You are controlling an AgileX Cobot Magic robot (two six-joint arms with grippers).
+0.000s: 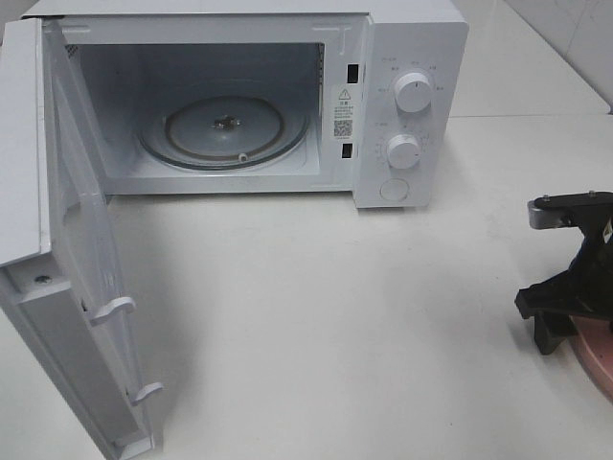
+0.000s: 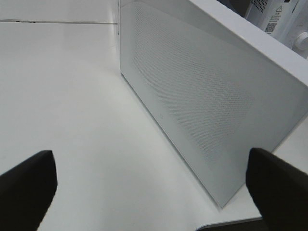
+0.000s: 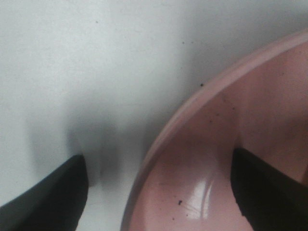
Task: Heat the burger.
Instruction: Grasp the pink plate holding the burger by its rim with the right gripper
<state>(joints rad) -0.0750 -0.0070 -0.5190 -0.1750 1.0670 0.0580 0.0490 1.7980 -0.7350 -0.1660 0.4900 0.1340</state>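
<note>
The burger is out of view in every frame. My right gripper (image 1: pixel 572 331) hangs low at the right edge of the table, over the rim of a round pink plate (image 1: pixel 599 369). In the right wrist view the right gripper (image 3: pixel 159 187) is open and straddles the plate's rim (image 3: pixel 154 149): one finger is over the white table, the other over the plate's inside. My left gripper (image 2: pixel 154 187) is open with nothing between its fingers (image 2: pixel 29 187), and faces the outer side of the microwave door (image 2: pixel 202 96).
A white microwave (image 1: pixel 407 57) stands at the back with its door (image 1: pixel 77 278) swung wide open to the left. Its glass turntable (image 1: pixel 225 129) is bare. Two knobs (image 1: pixel 413 93) sit on its right panel. White tabletop (image 1: pixel 316 316) lies in front.
</note>
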